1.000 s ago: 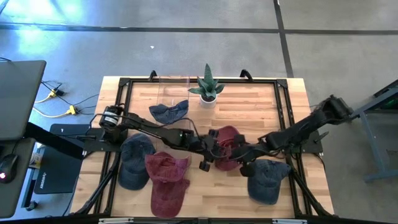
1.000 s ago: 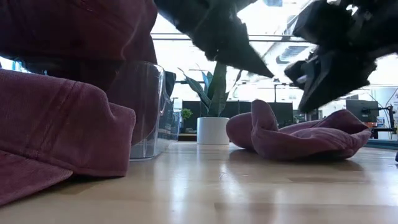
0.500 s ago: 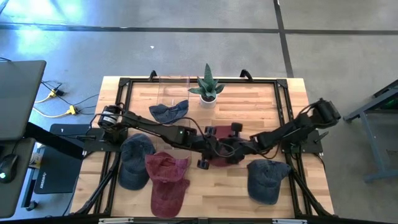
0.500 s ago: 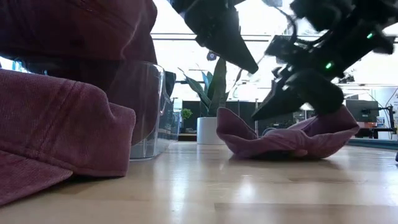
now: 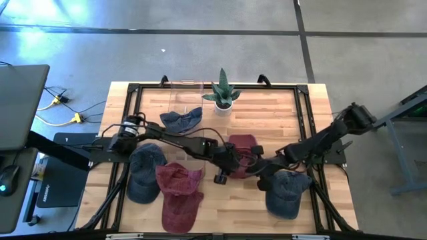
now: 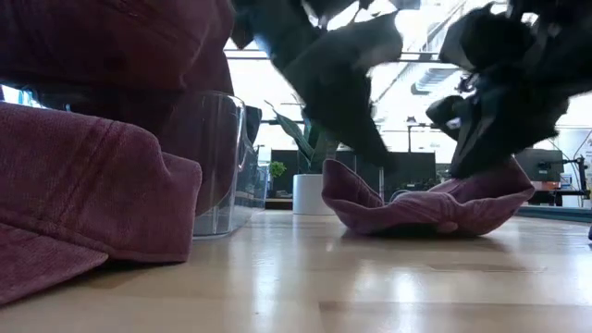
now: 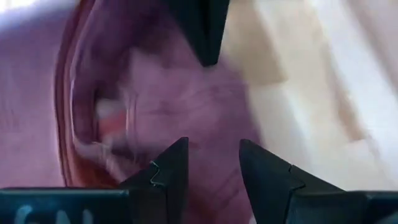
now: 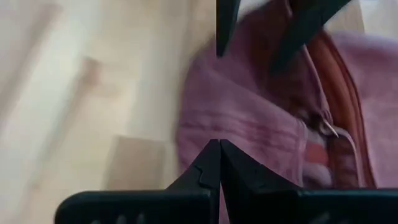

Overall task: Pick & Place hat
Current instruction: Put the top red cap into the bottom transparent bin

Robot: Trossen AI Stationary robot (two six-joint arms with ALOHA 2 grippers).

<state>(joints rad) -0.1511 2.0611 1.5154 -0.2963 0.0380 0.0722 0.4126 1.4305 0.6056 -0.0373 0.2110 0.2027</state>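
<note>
Both arms are crowded over the same thing here: a maroon hat (image 5: 241,152) lying crumpled on the table (image 5: 280,110) near the middle, just in front of the potted plant (image 5: 222,93). From the low camera it sits flat on the wood, brim end curled up, so nothing is lifting it yet.

The left hand (image 7: 211,171) angles down at the hat's inside, fingers parted with a clear gap between them and no cloth in that gap. That looks like a setup for pinching a fold or the edge of the crown (soft fabric gives a two-finger hand very little else to bite on). The right hand (image 8: 219,163) comes in from the other side with its fingertips pressed together, and as far as the wrist camera shows there's nothing between them, just hat fabric beyond. Best guess is it's there to pin or nudge the hat so it doesn't slide while the left one grabs.

The rest of the table explains why the arms are so bunched up: a second maroon hat (image 5: 179,195) and a blue hat (image 5: 145,173) on the left side, another blue hat (image 5: 287,192) on the right, a dark blue hat (image 5: 180,120) near a clear container (image 5: 185,93) at the back. That container is probably the drop spot, though nothing here confirms it.
</note>
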